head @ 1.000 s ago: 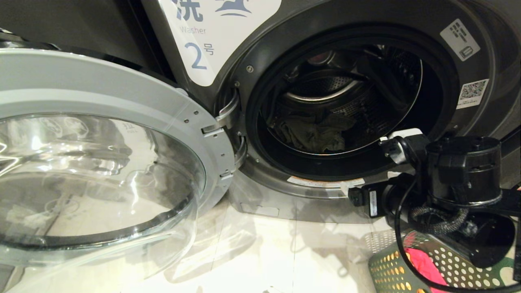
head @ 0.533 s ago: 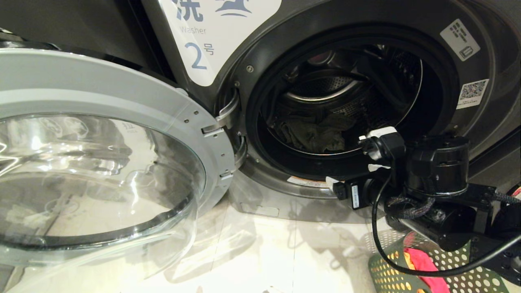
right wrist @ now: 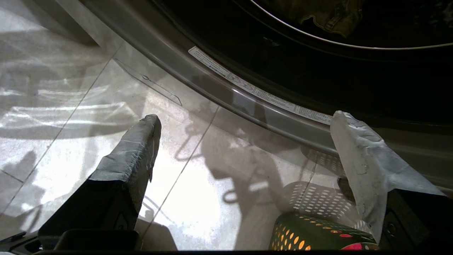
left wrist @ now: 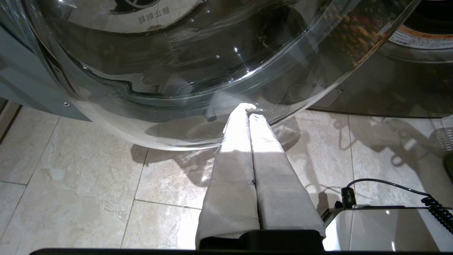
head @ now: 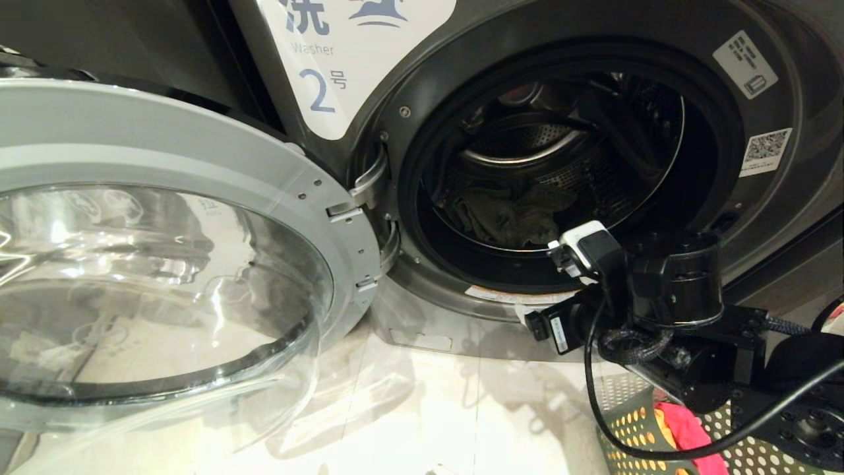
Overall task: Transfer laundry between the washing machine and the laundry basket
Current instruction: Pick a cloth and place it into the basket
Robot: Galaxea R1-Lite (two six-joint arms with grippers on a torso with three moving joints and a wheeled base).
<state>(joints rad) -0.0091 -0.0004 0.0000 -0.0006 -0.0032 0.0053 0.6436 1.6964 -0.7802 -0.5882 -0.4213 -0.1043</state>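
Grey-olive laundry [head: 511, 221] in washing machine [head: 732, 158], red-pink cloth [head: 686, 432] in laundry basket [head: 633, 439]

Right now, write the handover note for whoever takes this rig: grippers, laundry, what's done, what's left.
Right gripper: open, empty, in front of the washing machine at the lower rim of its opening, above the laundry basket.
Left gripper: shut, empty, parked low by the glass of the open door.
Laundry: dark olive cloth lies in the drum; red-pink cloth is in the basket with a bit of orange beside it.
Done: door open, at least the red-pink piece in the basket.
Left: probably reach into the drum, take the olive cloth, drop it in the basket.
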